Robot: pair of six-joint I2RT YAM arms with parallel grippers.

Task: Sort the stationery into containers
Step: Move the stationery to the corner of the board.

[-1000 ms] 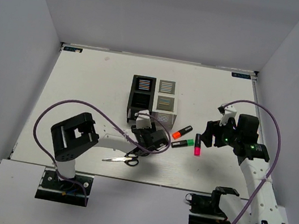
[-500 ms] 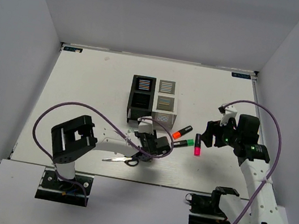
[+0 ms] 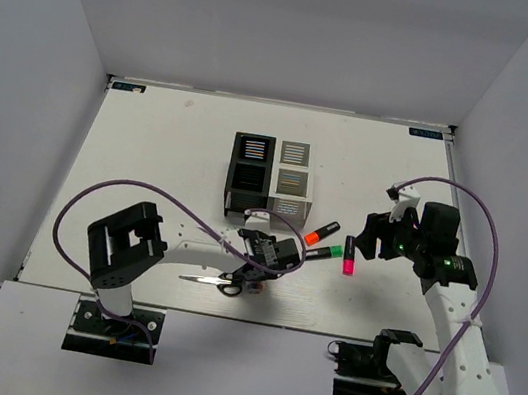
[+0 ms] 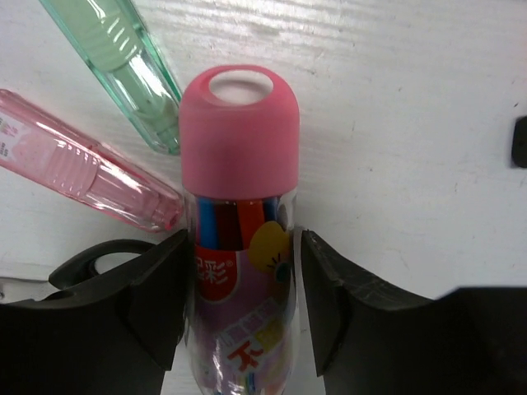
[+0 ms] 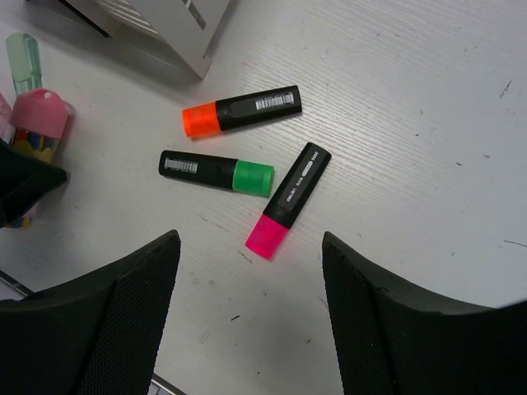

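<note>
The pink-capped clear tube (image 4: 239,206) of coloured pens lies on the table. My left gripper (image 4: 243,271) straddles it, the left finger against it and a thin gap at the right finger, so it is open. A pale green capsule (image 4: 132,74) and a pink capsule (image 4: 90,177) lie just beside the tube. The black-handled scissors (image 3: 215,279) lie under the left wrist. My right gripper (image 5: 251,313) is open and empty, hovering above the pink highlighter (image 5: 290,199), the green one (image 5: 216,173) and the orange one (image 5: 241,109). The four slatted boxes (image 3: 270,176) stand behind.
The corner of a white slatted box (image 5: 177,33) shows at the top left of the right wrist view. The left arm's purple cable (image 3: 133,191) loops over the table's left half. White walls enclose the table on three sides.
My left gripper has moved a little toward the near side, away from the boxes. The right arm and the highlighters have not moved.
</note>
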